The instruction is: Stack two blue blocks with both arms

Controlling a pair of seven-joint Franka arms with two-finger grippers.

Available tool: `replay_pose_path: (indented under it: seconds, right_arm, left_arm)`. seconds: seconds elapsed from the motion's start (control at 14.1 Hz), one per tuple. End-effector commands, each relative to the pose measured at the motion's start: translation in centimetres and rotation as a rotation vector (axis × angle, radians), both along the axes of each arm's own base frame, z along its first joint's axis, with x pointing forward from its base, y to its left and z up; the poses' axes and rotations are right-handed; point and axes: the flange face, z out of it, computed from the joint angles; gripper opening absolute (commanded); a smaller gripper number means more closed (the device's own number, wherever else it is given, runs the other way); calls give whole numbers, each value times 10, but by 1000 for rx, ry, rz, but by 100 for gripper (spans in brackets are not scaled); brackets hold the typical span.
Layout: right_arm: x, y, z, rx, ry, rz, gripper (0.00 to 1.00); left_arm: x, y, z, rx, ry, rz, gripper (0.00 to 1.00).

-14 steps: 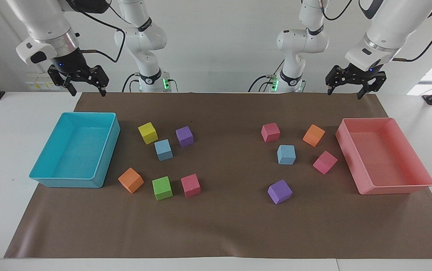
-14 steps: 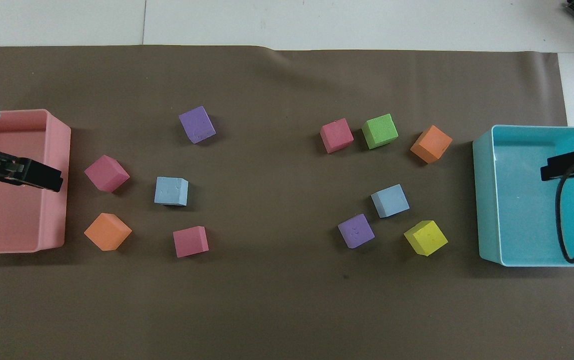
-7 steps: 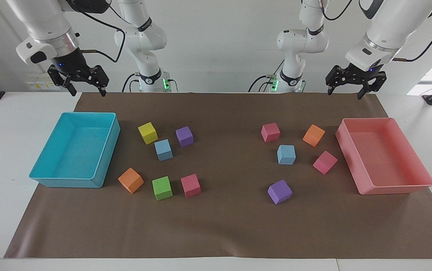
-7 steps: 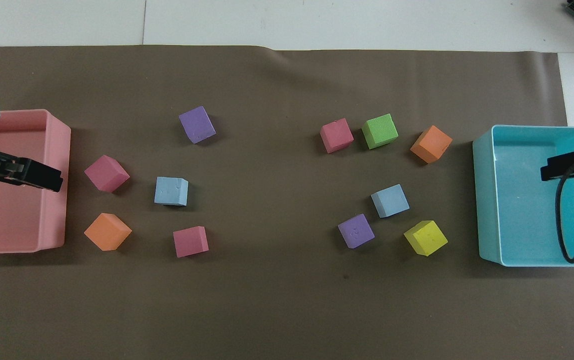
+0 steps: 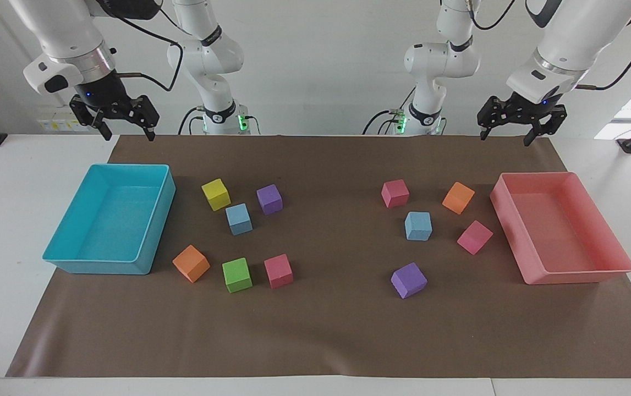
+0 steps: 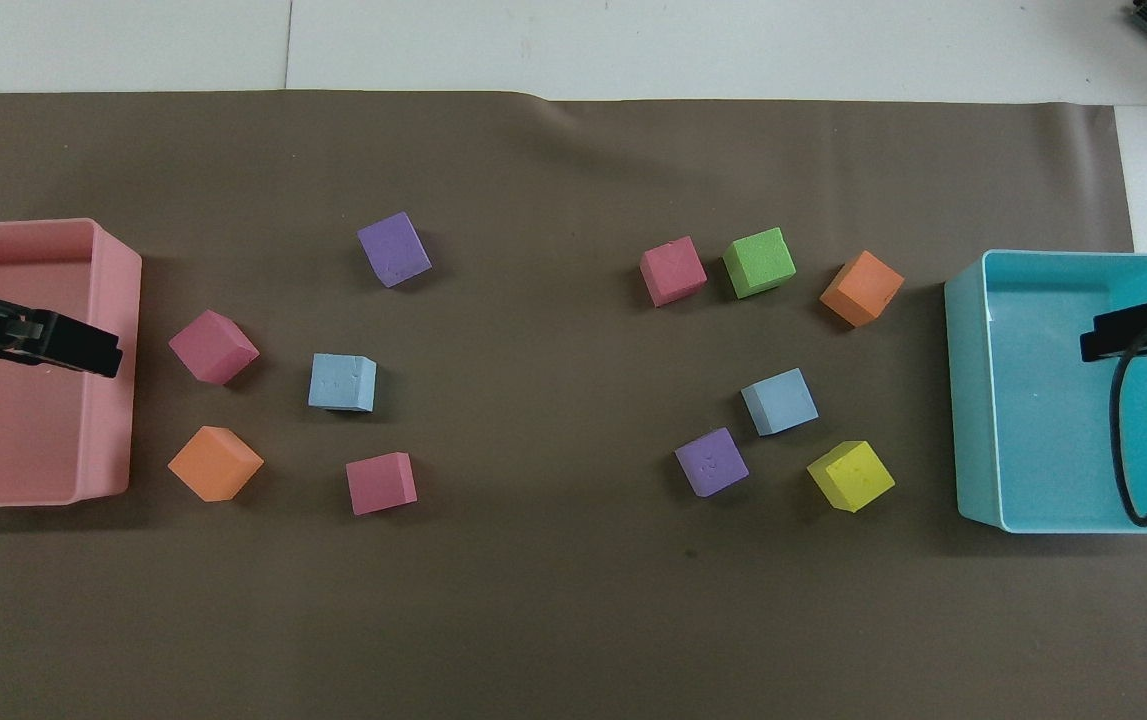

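On the brown mat: two blue blocks lie well apart.
Blue block one (image 5: 239, 219): between yellow and purple cubes, toward the right arm's end.
Blue block two (image 5: 418, 226): toward the left arm's end.
Right gripper (image 5: 124, 126): raised over the turquoise tray (image 5: 144, 250), fingers wide, empty.
Left gripper (image 5: 506, 135): raised over the pink tray (image 5: 579, 274), wide, empty.

pink tray (image 6: 113, 300) edge-cropped — right pincer (image 6: 1133, 335) too
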Motion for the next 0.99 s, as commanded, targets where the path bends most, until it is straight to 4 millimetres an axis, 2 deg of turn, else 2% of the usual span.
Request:
replay_pose_path:
  seconds: [0.0, 0.92]
  right_arm:
    - [-3, 1, 3, -9, 1, -5, 100]
    - [-3, 1, 3, -9, 1, -5, 100]
  left_arm:
    - [-5, -3, 2, -15, -15, -15, 100]
    - [-4, 2, 2, -27, -15, -4, 100]
